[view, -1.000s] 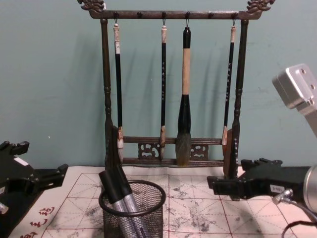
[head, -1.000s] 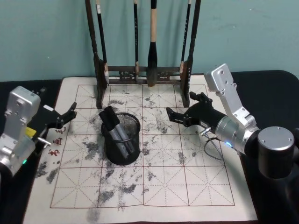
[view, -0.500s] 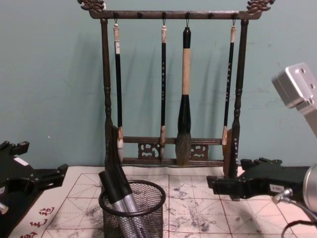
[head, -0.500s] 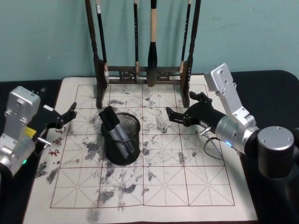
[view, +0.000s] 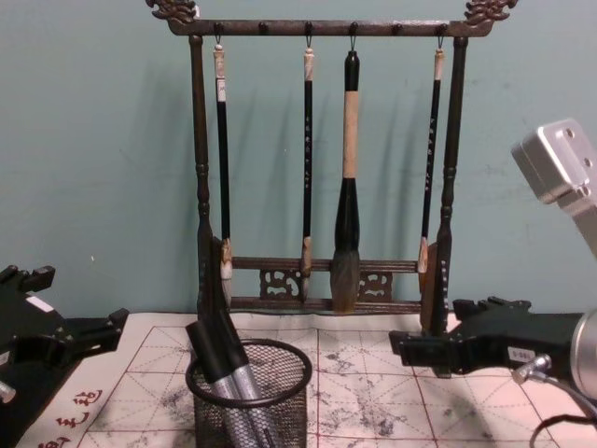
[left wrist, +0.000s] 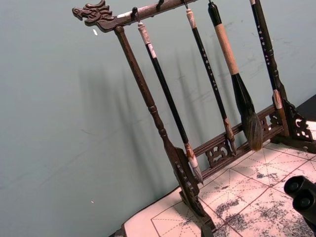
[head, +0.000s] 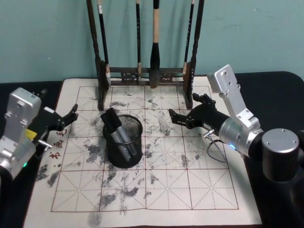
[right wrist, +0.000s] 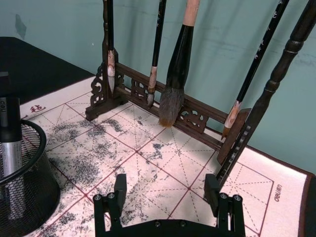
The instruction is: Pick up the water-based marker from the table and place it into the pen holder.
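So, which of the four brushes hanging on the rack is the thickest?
The third from the robot's left, the brush with the pale tan handle and broad dark tuft. The other three are thin black-handled brushes with small tips.

A plain teal wall (view: 93, 140) rises behind the work area, marked by soft shadows, where a dark wooden brush rack (view: 322, 168) holds four hanging calligraphy brushes (view: 347, 177).
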